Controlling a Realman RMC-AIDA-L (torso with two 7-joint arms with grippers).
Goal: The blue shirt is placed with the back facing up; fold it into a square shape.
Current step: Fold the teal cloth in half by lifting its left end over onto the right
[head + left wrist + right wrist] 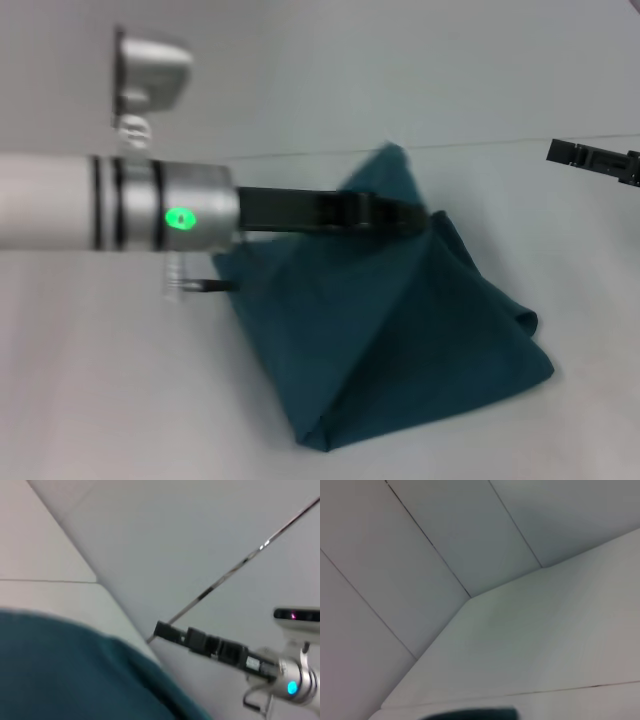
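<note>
I see the dark teal-blue soft cotton shirt (400, 330) lying bunched on the pale grey surface (90, 380), in the middle of the head view and toward the near right. It is no flat rectangle: the cloth rises into a tent-like peak at its far end, with 2 broad sloping faces meeting along a diagonal crease, and a rumpled corner juts out on the right side. No print shows on the faces I can see.

My left gripper (405, 215) reaches across from the left at the raised part of the shirt, its black jaws against the cloth just under the peak. The jaws are pinching fabric. In the left wrist view the teal cloth fills the near corner.

My right gripper (560, 152) is off at the far right edge, well apart from the shirt; I cannot tell how its jaws stand.
</note>
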